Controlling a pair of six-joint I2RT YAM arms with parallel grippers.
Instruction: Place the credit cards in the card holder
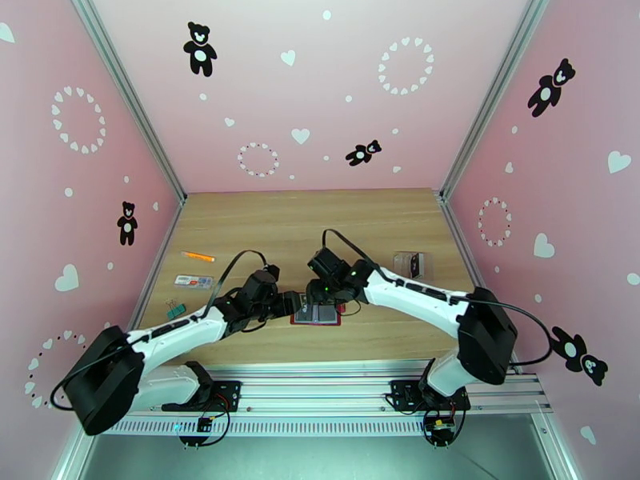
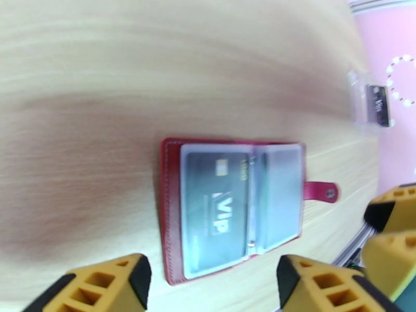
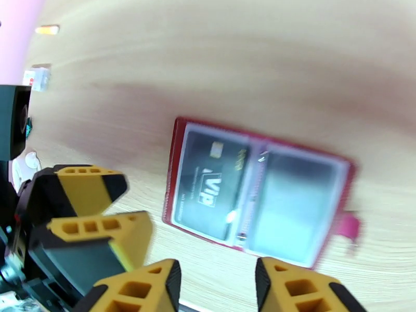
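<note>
The dark-red card holder (image 2: 169, 214) is laid open and flat on the table (image 1: 320, 218), near the middle of its near edge, snap tab (image 2: 322, 191) extended. A dark card (image 2: 218, 204) marked "VIP" is seated in one grey transparent sleeve. A second dark card (image 2: 379, 104) is noted towards the table's right side, inside a clear case (image 2: 359, 94).

We find the light wooden table (image 1: 320, 214) free along its far edge; left gripper (image 1: 291, 303) and right gripper (image 1: 324, 298) hem the dark-red leather card holder (image 1: 318, 316).
</note>
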